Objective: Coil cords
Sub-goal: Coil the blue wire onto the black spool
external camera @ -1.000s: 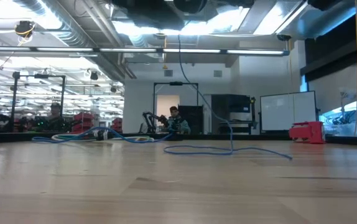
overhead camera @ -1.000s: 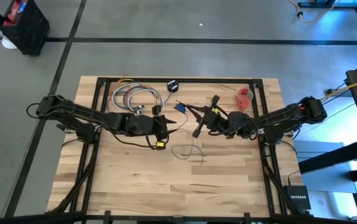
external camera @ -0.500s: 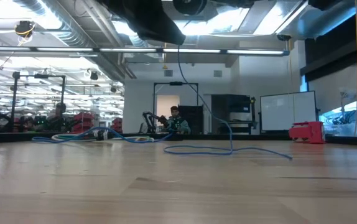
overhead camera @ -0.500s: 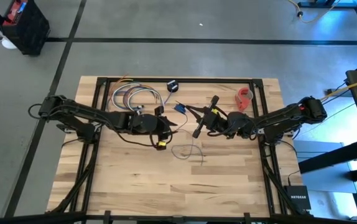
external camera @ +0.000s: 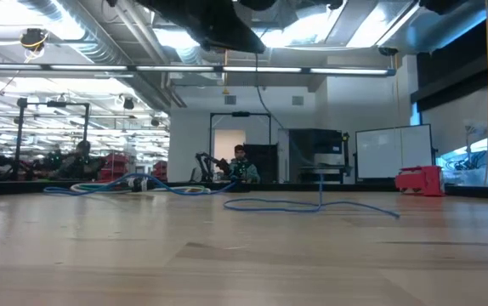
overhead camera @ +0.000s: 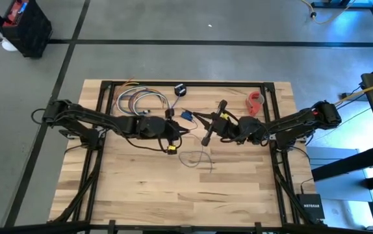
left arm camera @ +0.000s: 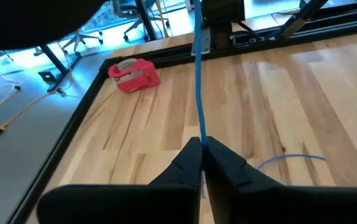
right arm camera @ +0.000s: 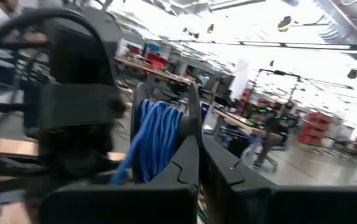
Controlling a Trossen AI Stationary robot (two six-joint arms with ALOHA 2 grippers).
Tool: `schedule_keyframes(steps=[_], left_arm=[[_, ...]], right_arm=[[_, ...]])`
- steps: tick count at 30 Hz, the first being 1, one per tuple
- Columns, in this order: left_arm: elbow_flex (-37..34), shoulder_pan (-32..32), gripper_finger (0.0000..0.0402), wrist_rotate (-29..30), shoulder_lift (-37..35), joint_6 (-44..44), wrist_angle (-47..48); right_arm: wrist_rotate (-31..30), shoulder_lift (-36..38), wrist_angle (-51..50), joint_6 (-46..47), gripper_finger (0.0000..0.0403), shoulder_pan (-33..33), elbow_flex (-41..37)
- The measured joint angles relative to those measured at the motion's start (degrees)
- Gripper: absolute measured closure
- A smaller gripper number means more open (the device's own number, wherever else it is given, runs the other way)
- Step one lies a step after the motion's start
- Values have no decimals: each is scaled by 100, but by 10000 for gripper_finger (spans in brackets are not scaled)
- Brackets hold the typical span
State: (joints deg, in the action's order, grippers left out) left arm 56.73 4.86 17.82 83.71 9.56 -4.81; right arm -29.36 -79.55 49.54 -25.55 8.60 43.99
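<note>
The thin blue cord is partly wound into a small coil [overhead camera: 186,116] held up at my right gripper [overhead camera: 197,117], which is shut. From the coil a strand [left arm camera: 198,87] runs to my left gripper [left arm camera: 201,148], shut on it above the table's middle. Beyond it the cord hangs down [external camera: 319,183] to loose loops [overhead camera: 197,158] lying on the wood. A small black puck [overhead camera: 180,90] rests near the far edge. My left gripper pinches one strand of the cord [left arm camera: 200,138] between its two fingertips, coming nearly level from the table's left. The strand bows slackly away from the tips toward the coil, clear of the table. My right gripper has the coil's several turns [right arm camera: 157,140] lying against the outer side of one finger [right arm camera: 188,158]. The fingers themselves hide where the cord is pinched. The coil is clear of the table.
A bundle of other coloured cords [overhead camera: 141,101] lies at the far left of the table. A red tape roll [overhead camera: 256,101] stands at the far right. A black frame [overhead camera: 186,84] runs round the tabletop. The near half of the wood is bare.
My left gripper has moved toward the table's right, closer to the coil, and has shut on the strand. The hanging part of the cord, which curved slackly before, still curves down to the loops on the table.
</note>
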Motion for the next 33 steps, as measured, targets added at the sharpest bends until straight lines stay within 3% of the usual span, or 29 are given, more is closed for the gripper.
schedule_keyframes(steps=[7,13,18,26,33], left_arm=[[2,-163,398,636,5,-133,482],[14,-148,399,1399,-308,-319,1193],[2,-150,399,1521,-680,-169,1326],[0,-144,397,1452,-1609,-335,1325],[0,-137,397,289,-1869,-775,1011]], right_arm=[[285,7,0,120,398,69,-2],[-204,139,-105,-418,398,399,-11],[-365,195,-581,-652,399,505,-7],[-466,195,-1056,-1079,400,480,4],[-549,178,-1395,-1022,400,142,9]])
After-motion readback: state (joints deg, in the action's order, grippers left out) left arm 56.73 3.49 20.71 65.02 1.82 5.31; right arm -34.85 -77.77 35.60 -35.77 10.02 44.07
